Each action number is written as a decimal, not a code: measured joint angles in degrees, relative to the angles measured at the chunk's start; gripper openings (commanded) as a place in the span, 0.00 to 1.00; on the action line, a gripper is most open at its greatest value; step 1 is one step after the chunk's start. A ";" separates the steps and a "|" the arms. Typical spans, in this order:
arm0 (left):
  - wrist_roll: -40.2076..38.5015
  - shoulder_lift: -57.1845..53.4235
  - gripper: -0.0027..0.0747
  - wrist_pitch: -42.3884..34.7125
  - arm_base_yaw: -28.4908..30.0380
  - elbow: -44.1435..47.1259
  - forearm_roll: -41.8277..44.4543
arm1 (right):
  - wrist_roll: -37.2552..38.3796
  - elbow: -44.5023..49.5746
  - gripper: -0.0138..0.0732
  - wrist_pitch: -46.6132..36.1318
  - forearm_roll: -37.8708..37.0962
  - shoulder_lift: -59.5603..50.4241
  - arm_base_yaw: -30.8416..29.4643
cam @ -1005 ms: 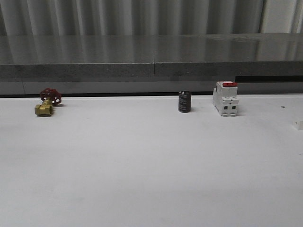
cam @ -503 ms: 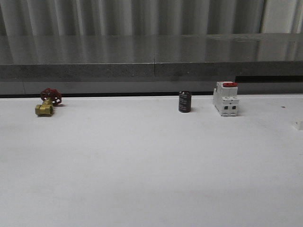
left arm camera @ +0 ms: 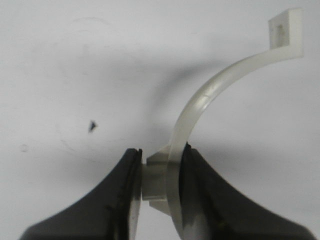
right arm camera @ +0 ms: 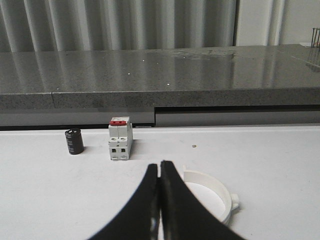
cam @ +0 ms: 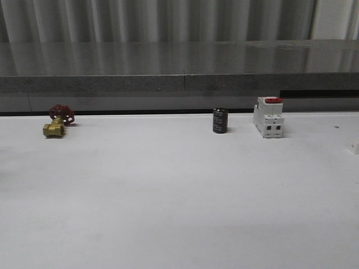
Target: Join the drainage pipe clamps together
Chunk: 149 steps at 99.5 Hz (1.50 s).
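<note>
In the left wrist view my left gripper (left arm camera: 160,175) is shut on one white drainage pipe clamp (left arm camera: 200,105). Its black fingers pinch the end tab and the band, and the arc curves away over the white table to its free tab (left arm camera: 286,29). In the right wrist view my right gripper (right arm camera: 160,167) is shut, finger against finger, with nothing held. The second white clamp (right arm camera: 216,186) lies flat on the table just beyond and beside these fingers, which partly cover it.
Along the back of the white table (cam: 179,196) stand a brass valve with a red handwheel (cam: 56,123), a small black cylinder (cam: 220,120) and a white boxy block with a red top (cam: 268,116). A grey ledge (cam: 179,84) runs behind them. A small white piece (cam: 354,148) shows at the right edge.
The front view has drifted a few pixels to the right. The things on the table keep their places relative to one another.
</note>
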 measured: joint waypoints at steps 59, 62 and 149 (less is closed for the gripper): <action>-26.66 3.40 0.13 -6.45 -34.40 0.47 7.10 | 0.00 0.00 0.08 0.00 0.00 0.00 0.00; -28.15 3.93 0.13 -6.73 -35.61 0.47 7.82 | 0.00 0.00 0.08 0.00 0.00 0.00 0.00; -36.20 9.85 0.25 -11.61 -39.17 0.28 12.36 | 0.00 0.00 0.08 0.00 0.00 0.00 0.00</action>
